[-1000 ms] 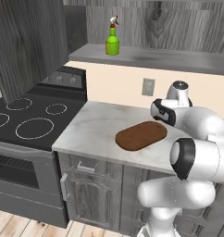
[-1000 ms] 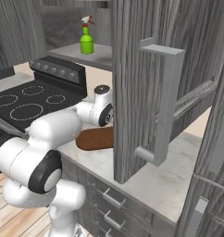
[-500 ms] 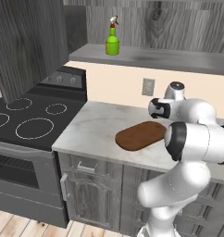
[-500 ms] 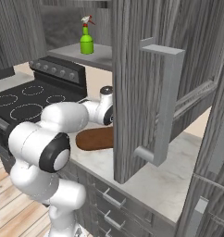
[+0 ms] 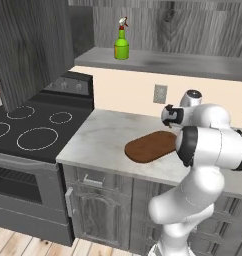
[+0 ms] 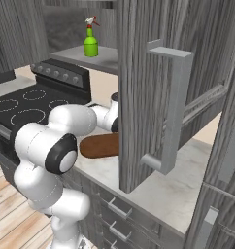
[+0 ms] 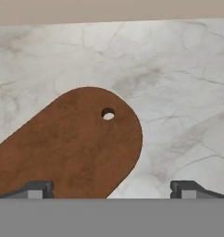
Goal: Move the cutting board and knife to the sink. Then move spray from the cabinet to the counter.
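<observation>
Now my end effector [image 7: 112,189] hangs with its jaws wide over the cutting board [image 7: 67,143], which lies flat on the marble tabletop [image 7: 178,83]. Stiff and thin, it probably wants gripping across the rounded rim near its hole [image 7: 108,114]. Farther back, the spray [image 5: 121,45] stands on the cabinet shelf [image 5: 163,61].

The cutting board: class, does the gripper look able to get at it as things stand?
Probably yes. The open gripper hangs over the cutting board, which lies flat on the counter with nothing on it or between it and the fingertips. Gripping so flat a board may still be awkward.
</observation>
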